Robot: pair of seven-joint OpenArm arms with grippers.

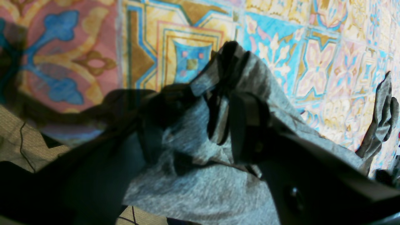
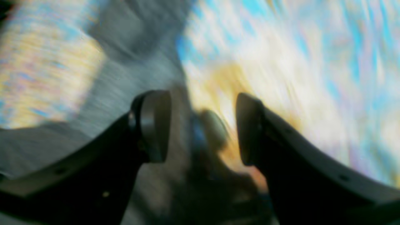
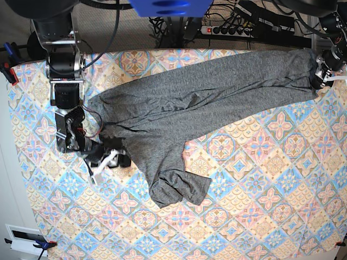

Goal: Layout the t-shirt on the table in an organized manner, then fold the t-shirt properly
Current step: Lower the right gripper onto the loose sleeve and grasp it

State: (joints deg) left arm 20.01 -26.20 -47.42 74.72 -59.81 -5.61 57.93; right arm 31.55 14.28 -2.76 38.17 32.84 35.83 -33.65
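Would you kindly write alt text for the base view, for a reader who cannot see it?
Seen from above, a dark-grey t-shirt lies stretched and rumpled across the table with its patterned cloth. The left claw stands part open over the fabric at the far right edge; the right claw stands open at the shirt's left edge, holding nothing.

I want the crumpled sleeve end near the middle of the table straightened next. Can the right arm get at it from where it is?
Probably yes. The right gripper is open and empty beside the t-shirt, and only bare table lies around the bunched sleeve end.
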